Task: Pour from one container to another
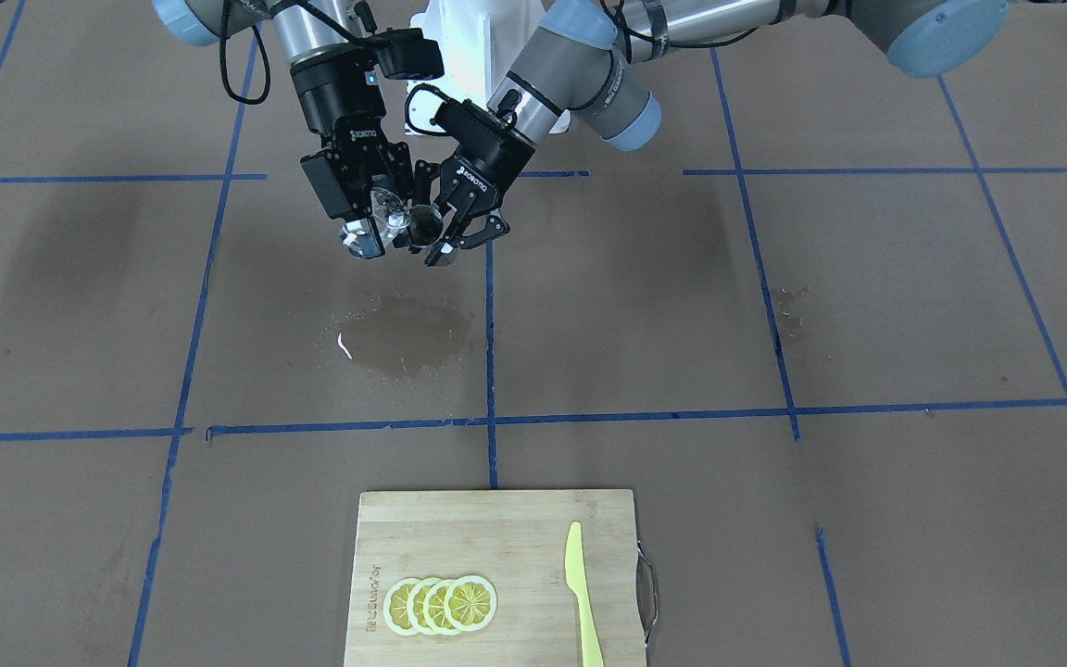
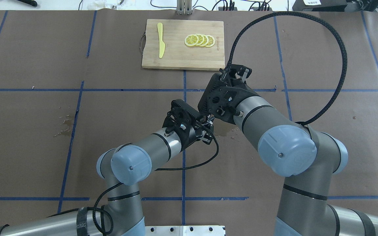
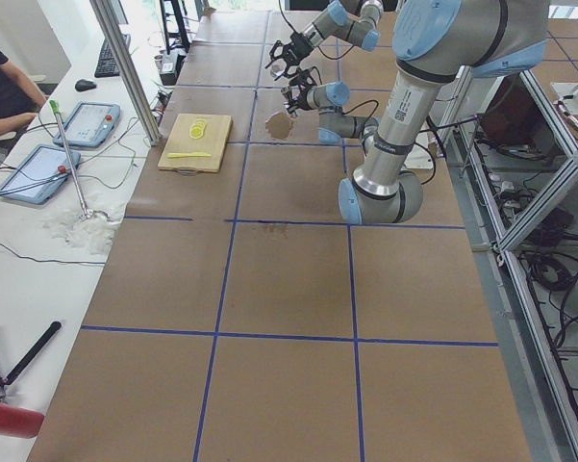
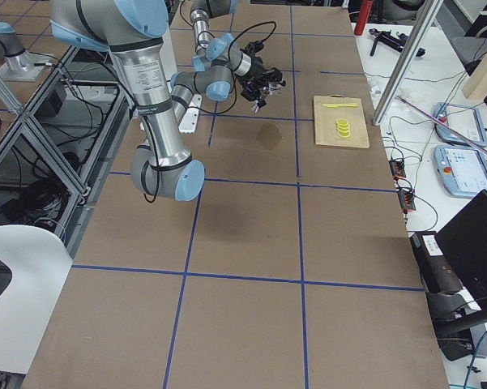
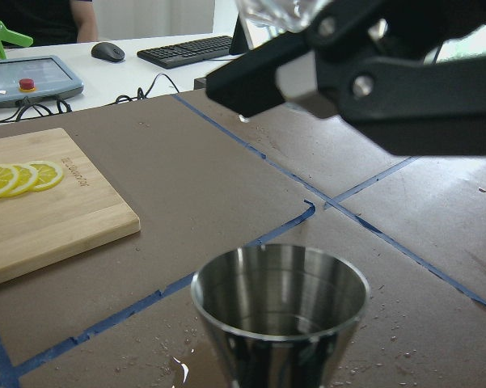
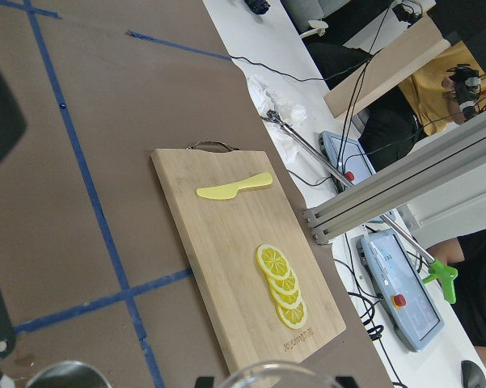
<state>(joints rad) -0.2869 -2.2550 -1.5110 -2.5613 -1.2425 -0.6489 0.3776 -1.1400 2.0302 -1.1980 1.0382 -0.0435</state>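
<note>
My left gripper [image 1: 445,241] is shut on a small steel cup [image 1: 424,225], held upright above the table; its open mouth [image 5: 280,311] fills the bottom of the left wrist view. My right gripper [image 1: 369,227] is shut on a clear glass [image 1: 378,220], tipped toward the cup. In the left wrist view the glass [image 5: 279,10] hangs just above and behind the cup's rim. The right wrist view shows the glass's rim [image 6: 267,373] and a sliver of the cup [image 6: 61,376] at its bottom edge. From overhead both wrists hide the containers.
A dark wet patch [image 1: 404,335] lies on the brown paper below the grippers. A wooden cutting board [image 1: 515,547] at the table's far edge carries lemon slices [image 1: 441,604] and a yellow plastic knife [image 1: 582,593]. Blue tape lines grid the table.
</note>
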